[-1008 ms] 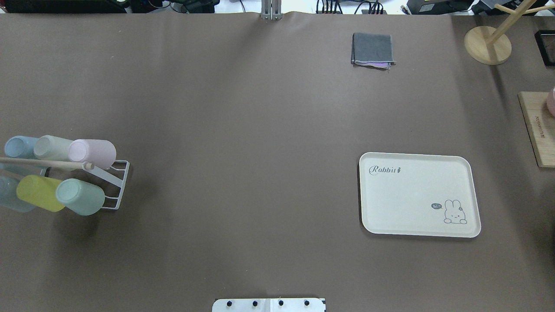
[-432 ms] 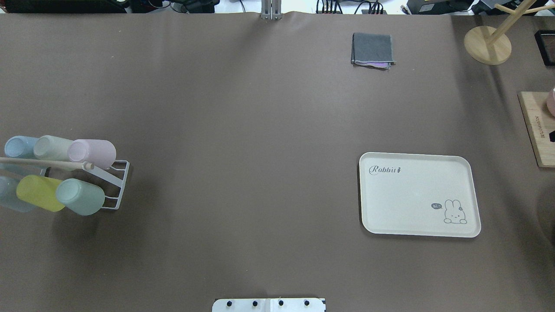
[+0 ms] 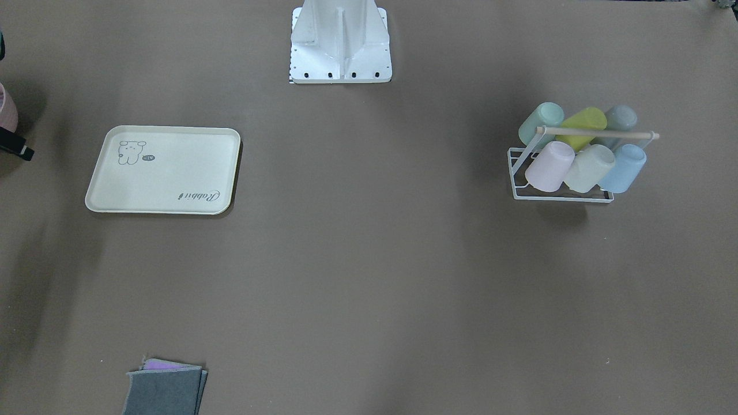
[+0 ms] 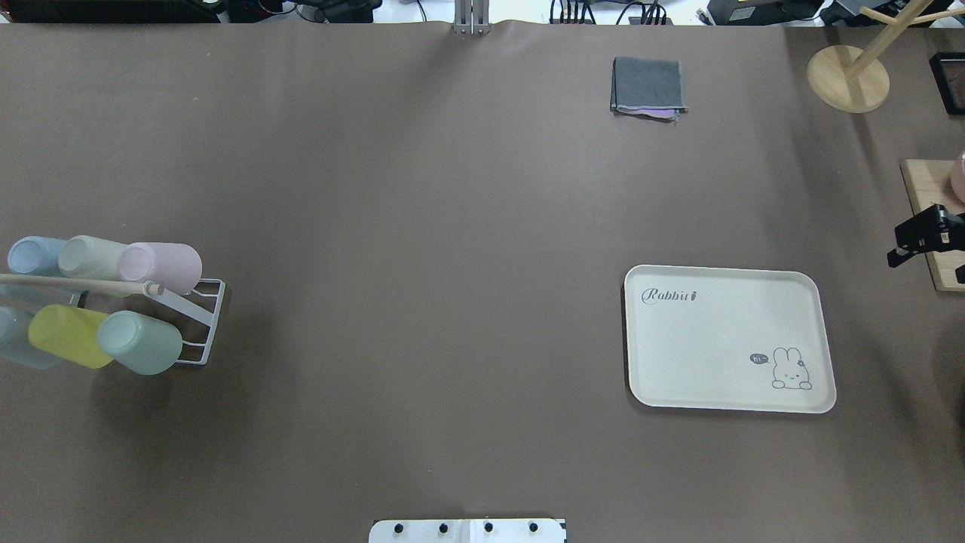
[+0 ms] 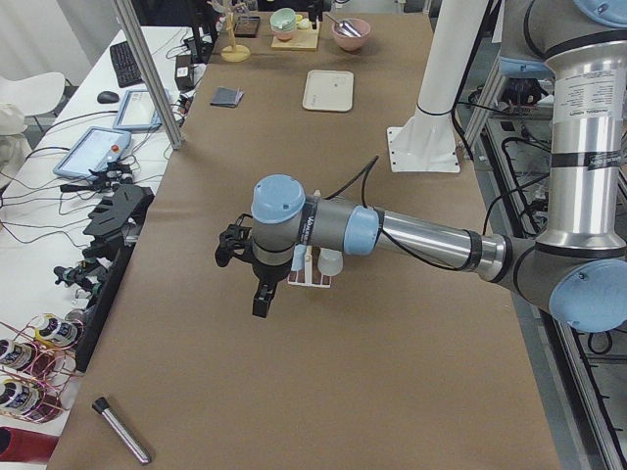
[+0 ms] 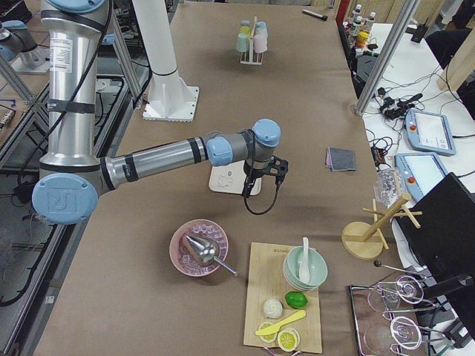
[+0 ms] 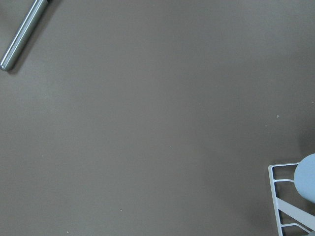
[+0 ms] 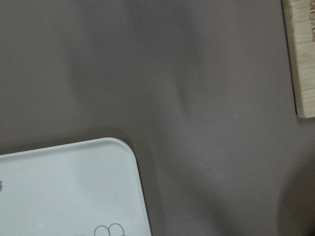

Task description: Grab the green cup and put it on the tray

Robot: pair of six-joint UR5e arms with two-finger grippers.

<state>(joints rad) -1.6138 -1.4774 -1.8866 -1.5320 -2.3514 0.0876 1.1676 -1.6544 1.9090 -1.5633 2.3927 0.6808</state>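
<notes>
The green cup is a mint tumbler lying tilted at the near right end of a white wire rack at the table's left; it also shows in the front-facing view. The cream tray with "Rabbit" script lies bare at the right, and one corner shows in the right wrist view. My left gripper hangs over the table beside the rack; I cannot tell its state. My right gripper hovers by the tray's outer edge; a black part of it shows overhead, and it is open.
The rack also holds yellow, pink, cream and blue cups under a wooden bar. A folded grey cloth, a wooden stand and a wooden board lie far right. A metal tube lies left.
A black part of the right arm has come into the overhead view from the right edge, moving left toward the tray. Cups, rack and tray have not moved.
</notes>
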